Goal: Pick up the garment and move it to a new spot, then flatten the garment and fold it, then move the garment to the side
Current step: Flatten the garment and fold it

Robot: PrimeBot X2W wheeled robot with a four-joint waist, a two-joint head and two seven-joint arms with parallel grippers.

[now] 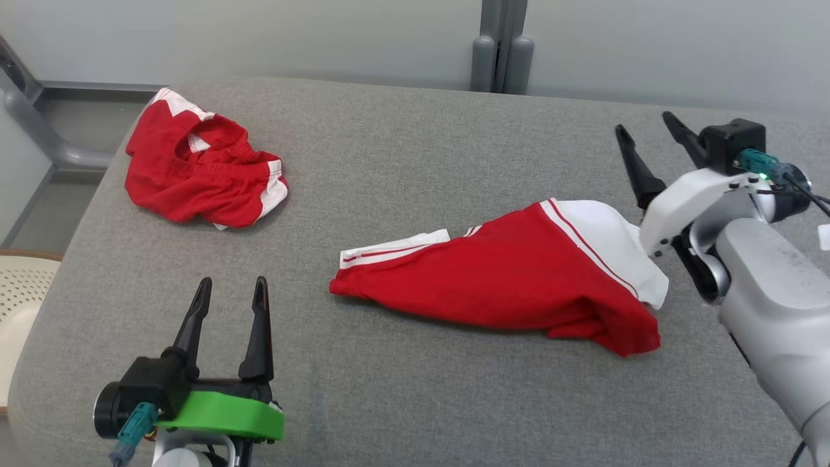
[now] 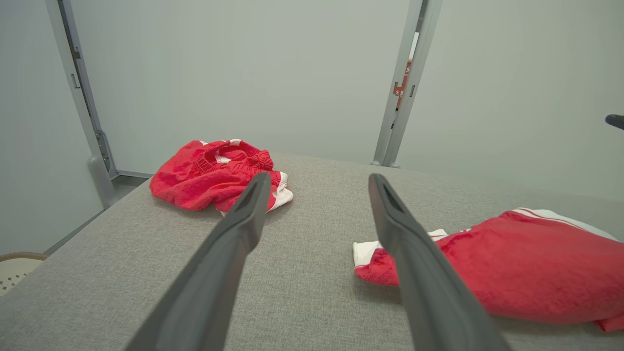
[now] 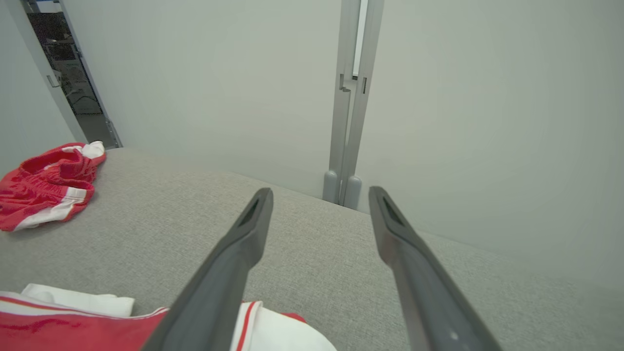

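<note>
The garment point(image 1: 506, 285) lies as a bunched wedge near the middle of the grey cushion point(image 1: 415, 130). Its white end point(image 1: 609, 237) is just beside the right wrist and its striped hem point(image 1: 389, 253) points toward the robot's left. The other garment point(image 1: 201, 172) sits crumpled at the far left corner, well apart.

Both grippers are empty. The left gripper point(image 1: 233, 280) hovers over bare cushion at the near left, fingers spread wide. The right gripper point(image 1: 644, 122) is raised beyond the white end, fingers likewise spread and pinching nothing.

The move to a new spot looks done, so flattening is probably the step in hand. To do it well, each gripper should take one end: the right coming down low onto the white edge, the left reaching across to the striped hem. Each pinch should catch a single outer edge rather than a stack of layers — the near right corner appears doubled under, and a thick grab would lock that fold in. The two ends should then be drawn apart, low over the cushion, so the cloth slides open instead of lifting and bunching again. The pull should stay clear of the other garment.
</note>
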